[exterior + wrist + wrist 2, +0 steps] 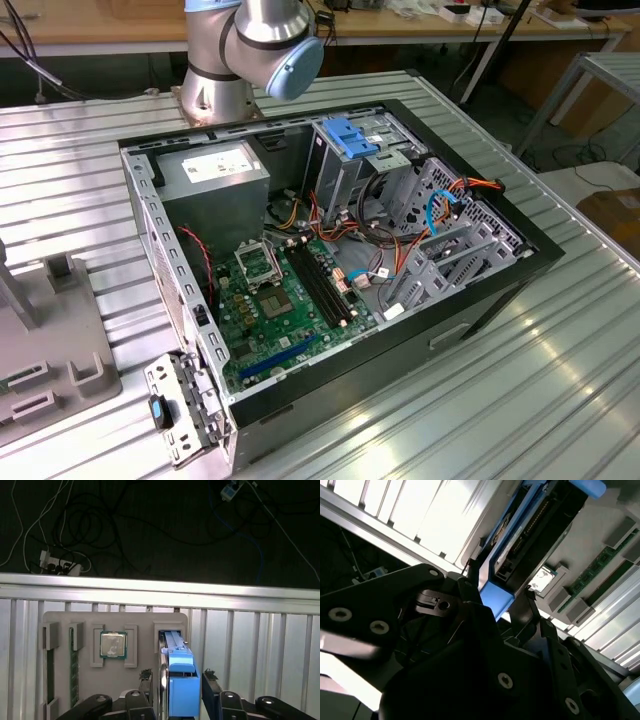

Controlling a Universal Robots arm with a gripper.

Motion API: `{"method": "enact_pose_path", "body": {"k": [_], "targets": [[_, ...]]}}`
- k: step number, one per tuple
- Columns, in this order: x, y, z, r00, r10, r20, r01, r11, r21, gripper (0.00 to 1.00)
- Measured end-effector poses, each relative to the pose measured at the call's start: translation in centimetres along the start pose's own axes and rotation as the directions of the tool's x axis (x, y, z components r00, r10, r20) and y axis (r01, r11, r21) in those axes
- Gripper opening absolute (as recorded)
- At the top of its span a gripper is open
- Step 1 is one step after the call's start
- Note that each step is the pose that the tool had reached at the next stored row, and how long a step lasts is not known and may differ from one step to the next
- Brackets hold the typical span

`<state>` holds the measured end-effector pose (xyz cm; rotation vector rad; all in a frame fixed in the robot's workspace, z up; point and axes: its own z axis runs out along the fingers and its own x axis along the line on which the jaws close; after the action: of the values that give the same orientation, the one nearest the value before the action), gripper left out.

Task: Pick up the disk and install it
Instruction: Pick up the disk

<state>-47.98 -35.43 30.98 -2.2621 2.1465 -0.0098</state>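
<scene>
The disk (183, 690) stands on edge in a slot of the grey holding fixture (115, 680), its blue plastic rail facing the camera. In the second wrist view the disk (496, 596) shows its blue rail and dark connector edge. My gripper (176, 676) straddles it in both wrist views, one black finger on each side. A narrow gap shows between each finger and the disk, so the gripper (500, 582) stands open around it. In the exterior view the open computer case (500, 285) lies on the metal table, with a blue-tabbed drive cage (352, 138) at its far side.
The fixture also holds a processor chip (113, 644) and memory sticks (74, 665). In the exterior view the fixture (60, 350) sits at the left edge. Inside the case are a power supply (215, 172), a green motherboard (280, 300) and loose cables (440, 210). The arm's base (215, 90) stands behind the case.
</scene>
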Motion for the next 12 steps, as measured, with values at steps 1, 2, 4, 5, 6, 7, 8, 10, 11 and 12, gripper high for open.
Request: {"method": "enact_pose_path", "body": {"k": [1,2,4,5,6,7,8,10,11,12], "targets": [[0.00,0.13,0.02,1.0000,0.000,0.0001,0.000,1.0000,0.0004,0.51],[0.00,0.26,-0.01,1.0000,0.000,-0.0001,0.000,1.0000,-0.0002,0.51],[-0.01,0.26,-0.01,1.0000,0.000,0.0000,0.000,1.0000,0.0000,0.51],[-0.01,0.27,-0.01,1.0000,0.000,0.0000,0.000,1.0000,0.0000,0.51],[-0.01,0.27,0.00,1.0000,0.000,0.0000,0.000,1.0000,0.0000,0.51],[-0.01,0.28,0.00,1.0000,0.000,0.0000,0.000,1.0000,0.0000,0.51],[-0.02,0.29,0.00,1.0000,0.000,0.0000,0.000,1.0000,0.0000,0.51],[-0.01,0.29,-0.01,1.0000,0.000,0.0000,0.000,1.0000,0.0000,0.36],[-0.02,0.30,0.00,1.0000,0.000,0.0000,0.000,1.0000,0.0000,0.36],[-0.02,0.30,0.00,1.0000,0.000,0.0000,0.000,1.0000,0.0000,0.36]]}}
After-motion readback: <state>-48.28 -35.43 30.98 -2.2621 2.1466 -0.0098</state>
